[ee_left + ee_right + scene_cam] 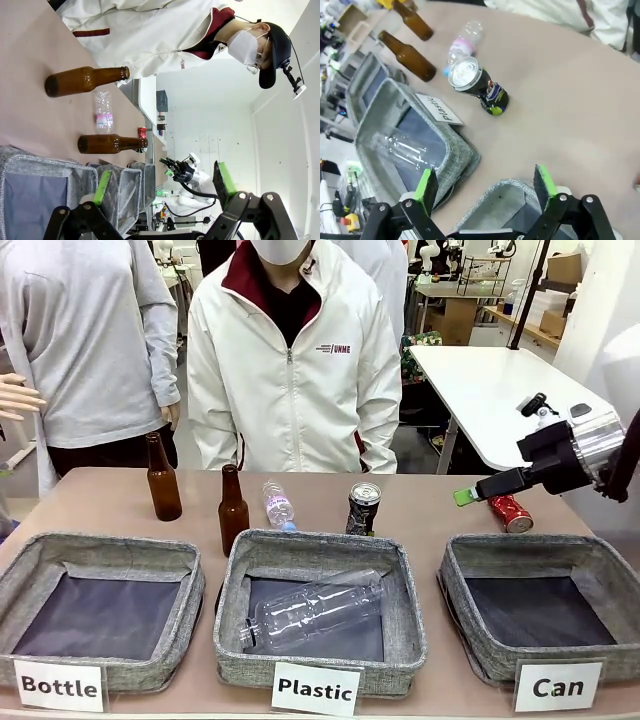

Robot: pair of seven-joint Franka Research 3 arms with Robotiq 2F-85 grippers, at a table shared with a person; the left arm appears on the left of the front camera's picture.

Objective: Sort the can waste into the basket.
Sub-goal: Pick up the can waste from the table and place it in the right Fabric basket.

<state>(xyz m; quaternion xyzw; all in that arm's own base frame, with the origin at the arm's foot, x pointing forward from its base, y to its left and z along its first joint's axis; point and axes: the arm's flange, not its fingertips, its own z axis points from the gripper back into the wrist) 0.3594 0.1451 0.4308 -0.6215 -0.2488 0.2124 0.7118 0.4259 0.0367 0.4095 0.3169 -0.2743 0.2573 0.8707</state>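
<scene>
The right claw [485, 184] stands wide open with nothing between its green pads. In the front view it reaches in from the right, fingers pointing left and slightly down, above the bench [420, 490] just behind the far left corner of the Can basket [530, 547]. The red can [510, 512] lies on its side on the bench, just beside and below the claw's fingers, close to the basket's far rim but outside it. The black can [363, 508] stands upright well to the claw's left, right behind the far rim of the Plastic basket [320, 545]. It is a dented metal cylinder with a round silver top and blue, white and green print near its base.

The Can basket is square with rounded corners. Its walls are coarse grey felt-like fabric, the lining is dark and flat, and a white card [557, 687] at the front reads "Can".

A clear, ribbed plastic bottle [315, 610] lies on its side in the Plastic basket. Two brown glass bottles [163, 480] [233, 508] and a small clear bottle [280, 505] stand behind the baskets. The Bottle basket [100, 548] sits at the left.

The left claw [162, 184] is also open, gripping nothing.
</scene>
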